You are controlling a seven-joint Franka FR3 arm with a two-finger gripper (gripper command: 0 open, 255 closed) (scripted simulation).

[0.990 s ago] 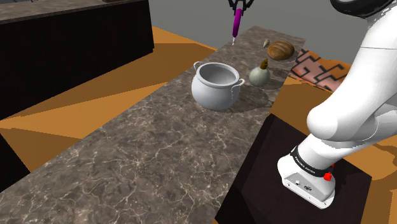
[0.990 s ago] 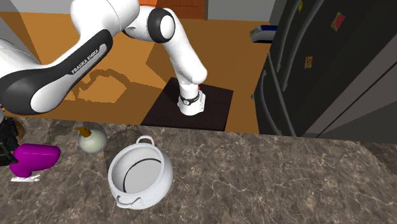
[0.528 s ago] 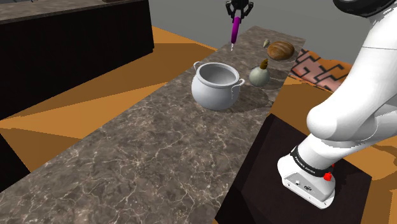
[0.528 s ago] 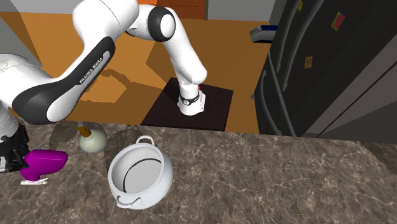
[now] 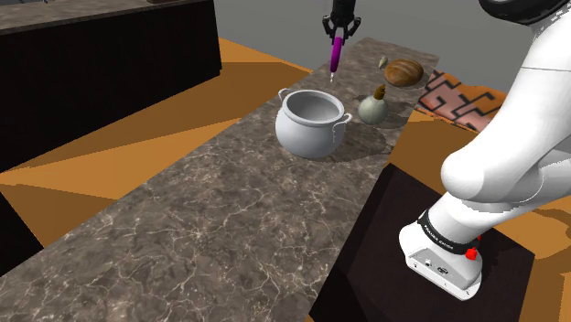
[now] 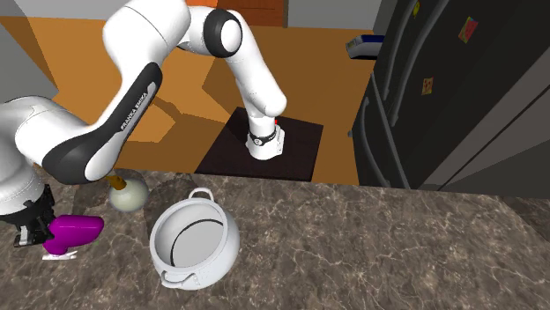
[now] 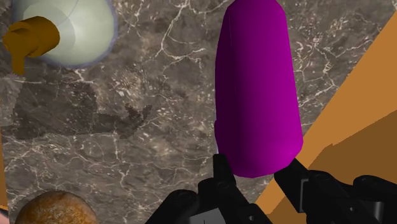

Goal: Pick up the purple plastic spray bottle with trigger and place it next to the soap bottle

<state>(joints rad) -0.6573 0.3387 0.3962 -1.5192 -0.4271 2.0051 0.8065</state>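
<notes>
Purple spray bottle (image 7: pixel 254 95) hung clamped between my fingers (image 7: pixel 222 178), apparently clear of the marble counter (image 7: pixel 159 127). Its long axis ran crosswise to my gripper (image 7: pixel 257 169) (body sticking out sideways from the grip). In the shoulder view the soap bottle (image 5: pixel 372 109) sat at about five o'clock from it, near but apart. I judged the carry should head that way.

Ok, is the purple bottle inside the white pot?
No, the end effector clasps the purple bottle beside the white pot, whose inside shows empty.
</notes>
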